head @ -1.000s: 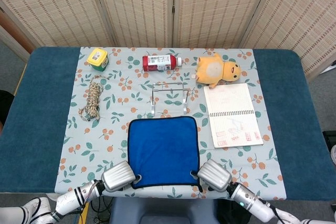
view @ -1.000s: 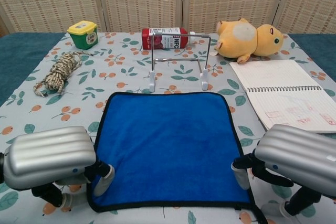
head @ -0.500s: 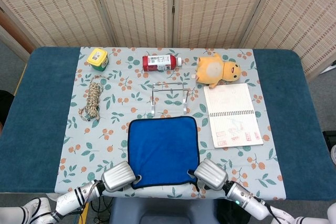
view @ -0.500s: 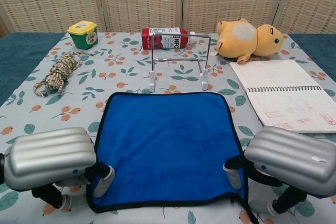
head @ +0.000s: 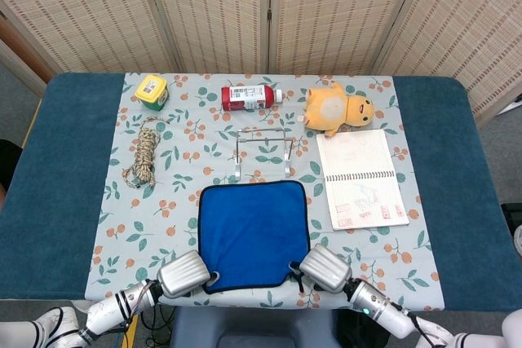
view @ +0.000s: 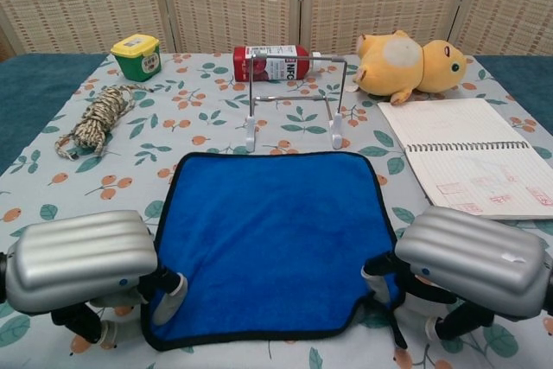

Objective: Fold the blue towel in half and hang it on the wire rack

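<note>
Blue terry: towel (view: 276,239) lies flat at the table's near edge, just short of the rack (view: 292,97); its near right corner has drawn inward since a second ago, hem now slanting; my right hand (view: 471,261) has slid left with it, fingers pinching that corner; my left hand (view: 82,261) has not moved, fingers on the near left corner, grasp I cannot tell for sure; fold judged barely begun, right side leading. Room: notebook (view: 479,162) just right of towel; rope (view: 99,118) well left; bottle (view: 272,62) and plush (view: 406,62) beyond the rack; path forward to rack open.
</note>
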